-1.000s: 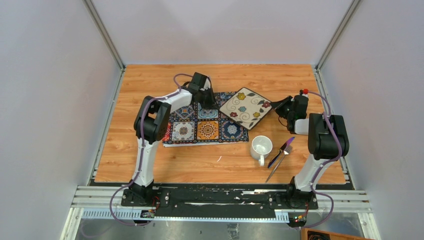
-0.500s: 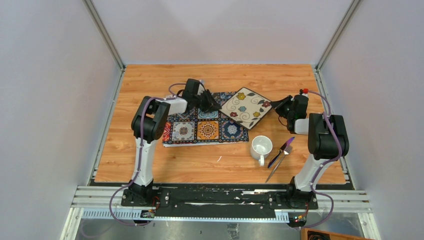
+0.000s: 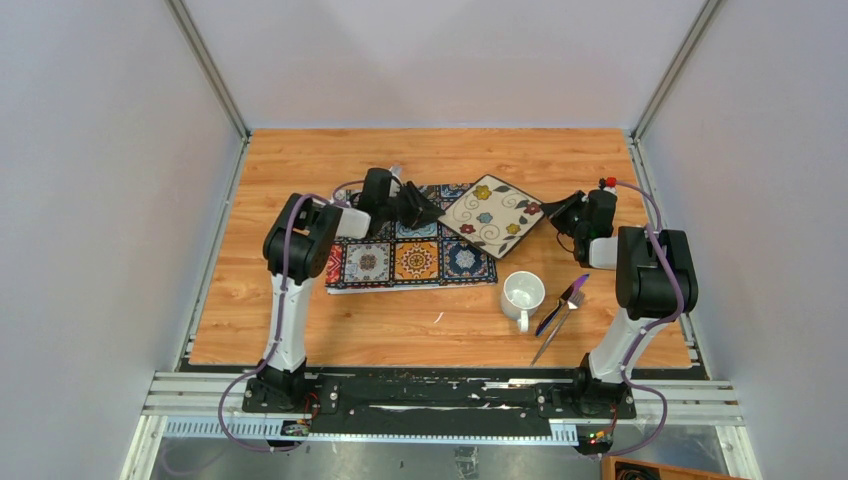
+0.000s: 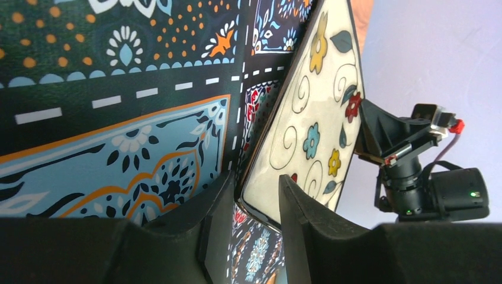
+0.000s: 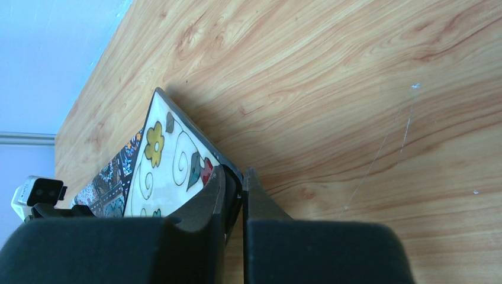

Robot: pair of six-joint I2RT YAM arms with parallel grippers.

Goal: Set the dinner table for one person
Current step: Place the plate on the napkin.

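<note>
Dinner table (image 3: 300,170) of orange-brown wood spreads out under the whole scene beyond the arm bases, and the placemat (image 3: 415,260) lies left of its middle. Over the last second the left arm has stayed low over the far right part of the placemat and its left gripper (image 4: 256,180) has widened; its jaws now stand partly apart with the left corner of the plate (image 3: 490,215) between them, not yet pinched. The right gripper (image 5: 241,174) is closed tight on the plate's opposite corner, off the placemat's right edge. That looks like a two-arm hold being prepared, so the plate can be centred on the placemat. Counted: one placemat, one plate overlapping its far right corner, one white mug (image 3: 522,293) just off its near right corner, and two pieces of cutlery further right, a fork (image 3: 560,325) and a purple-handled piece (image 3: 572,291) I cannot identify
</note>
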